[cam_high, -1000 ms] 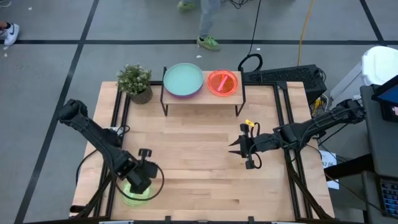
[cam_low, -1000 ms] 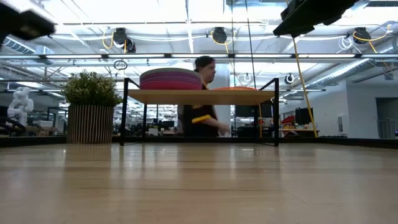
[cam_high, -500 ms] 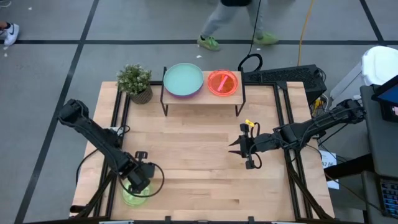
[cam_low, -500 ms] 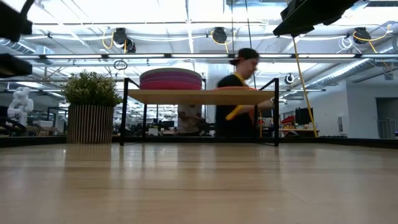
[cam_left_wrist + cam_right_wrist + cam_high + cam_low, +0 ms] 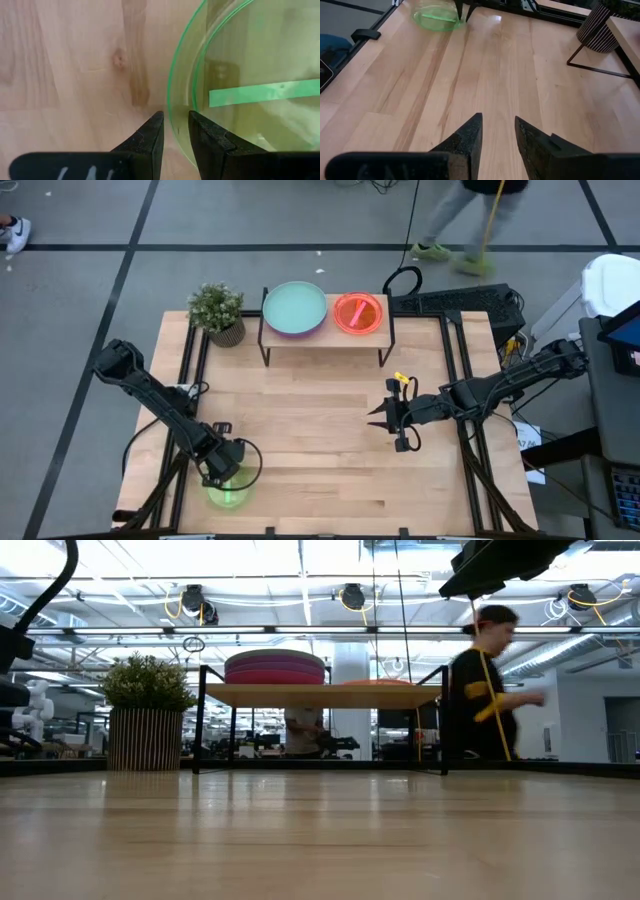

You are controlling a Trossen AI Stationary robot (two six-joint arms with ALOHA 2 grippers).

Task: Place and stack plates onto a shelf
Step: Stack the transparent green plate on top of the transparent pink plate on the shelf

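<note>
In the high view, the shelf (image 5: 325,335) stood at 12 o'clock of the table (image 5: 320,420), already carrying a teal-topped stack (image 5: 295,309) and an orange stack (image 5: 358,313). The lime-green plate (image 5: 228,495) lay at 7 o'clock, under the left gripper (image 5: 222,470).

In the low view, both stacks rested on the shelf.

In the left wrist view, the fingers were narrowly parted across the green rim, seemingly not yet clamped.

In the right wrist view, the right gripper (image 5: 497,132) hung parted and empty. It seemed only this plate remained.
</note>
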